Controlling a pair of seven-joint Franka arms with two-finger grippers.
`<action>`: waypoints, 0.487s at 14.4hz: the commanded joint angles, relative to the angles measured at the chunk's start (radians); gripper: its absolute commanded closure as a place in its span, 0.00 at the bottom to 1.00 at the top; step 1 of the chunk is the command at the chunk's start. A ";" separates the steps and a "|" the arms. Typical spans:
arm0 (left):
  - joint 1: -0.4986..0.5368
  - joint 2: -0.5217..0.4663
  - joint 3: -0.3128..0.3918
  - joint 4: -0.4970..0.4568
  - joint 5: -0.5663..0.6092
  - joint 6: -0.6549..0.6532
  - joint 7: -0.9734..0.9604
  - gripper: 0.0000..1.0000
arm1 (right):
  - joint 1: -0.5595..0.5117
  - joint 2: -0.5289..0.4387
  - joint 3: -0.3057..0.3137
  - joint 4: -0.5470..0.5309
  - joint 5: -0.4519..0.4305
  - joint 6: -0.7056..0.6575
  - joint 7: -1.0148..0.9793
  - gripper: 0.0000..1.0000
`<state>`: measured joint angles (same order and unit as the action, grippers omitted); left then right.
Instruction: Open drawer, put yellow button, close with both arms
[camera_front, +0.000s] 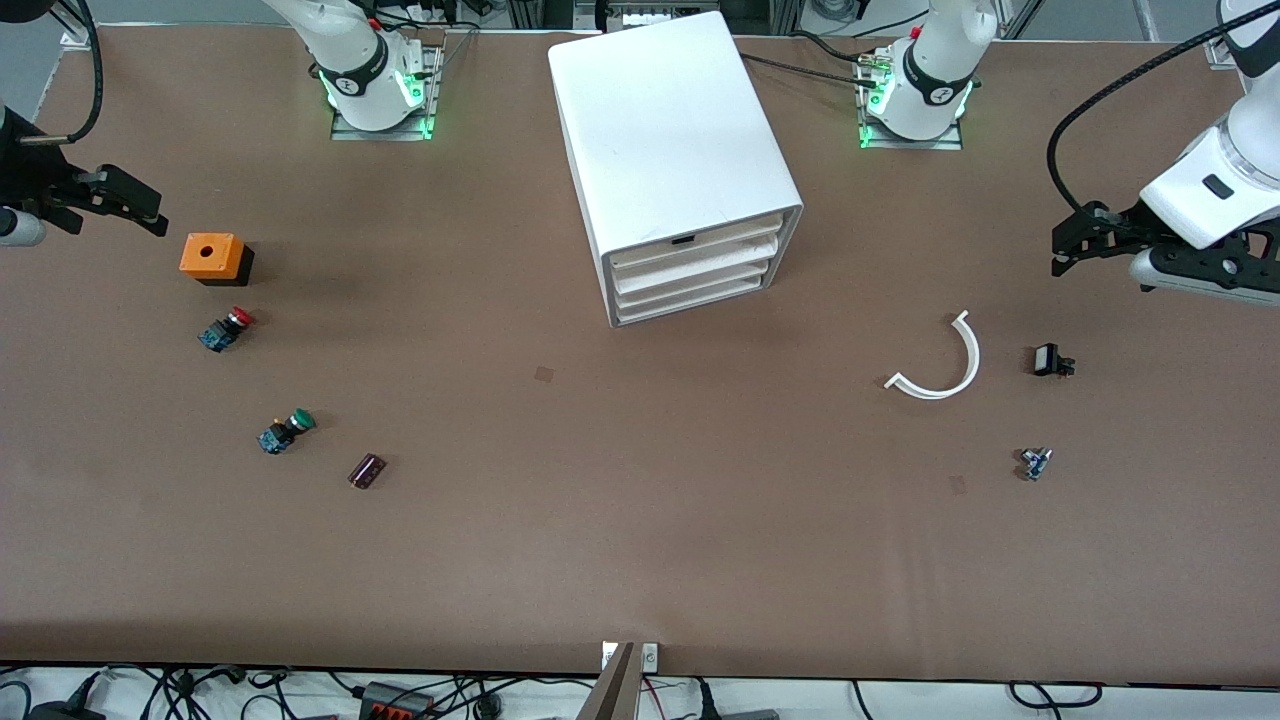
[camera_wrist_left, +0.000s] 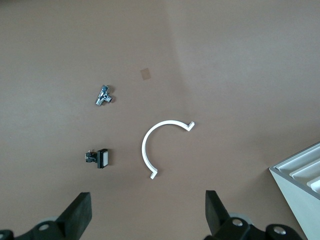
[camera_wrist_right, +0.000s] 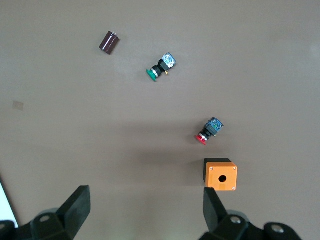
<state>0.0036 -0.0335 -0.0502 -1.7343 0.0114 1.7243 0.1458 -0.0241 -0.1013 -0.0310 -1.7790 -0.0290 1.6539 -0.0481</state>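
Observation:
The white cabinet (camera_front: 680, 140) stands mid-table between the arm bases; its corner shows in the left wrist view (camera_wrist_left: 302, 175). Its topmost drawer (camera_front: 700, 243) is shut, flush with the three lower drawers. The yellow button is in view. My left gripper (camera_front: 1065, 245) hangs open and empty over bare table at the left arm's end, and shows in its wrist view (camera_wrist_left: 148, 215). My right gripper (camera_front: 150, 210) hangs open and empty at the right arm's end, above the table beside the yellow button (camera_front: 212, 257), and shows in its wrist view (camera_wrist_right: 145, 212).
Toward the right arm's end lie a red-capped button (camera_front: 226, 329), a green-capped button (camera_front: 286, 431) and a dark cylinder (camera_front: 366, 470). Toward the left arm's end lie a white curved strip (camera_front: 945, 365), a small black part (camera_front: 1052, 361) and a small metal part (camera_front: 1035, 462).

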 joint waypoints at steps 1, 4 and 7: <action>0.018 -0.026 -0.017 -0.018 0.005 -0.022 -0.008 0.00 | -0.010 -0.018 0.011 -0.011 -0.019 0.009 -0.012 0.00; 0.018 -0.028 -0.016 -0.016 0.007 -0.022 -0.006 0.00 | -0.008 -0.018 0.013 -0.011 -0.019 0.009 -0.012 0.00; 0.018 -0.028 -0.014 -0.016 0.007 -0.022 -0.008 0.00 | -0.010 -0.015 0.013 -0.011 -0.019 0.021 -0.012 0.00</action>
<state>0.0071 -0.0345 -0.0525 -1.7343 0.0114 1.7111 0.1444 -0.0241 -0.1013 -0.0303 -1.7790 -0.0295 1.6631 -0.0487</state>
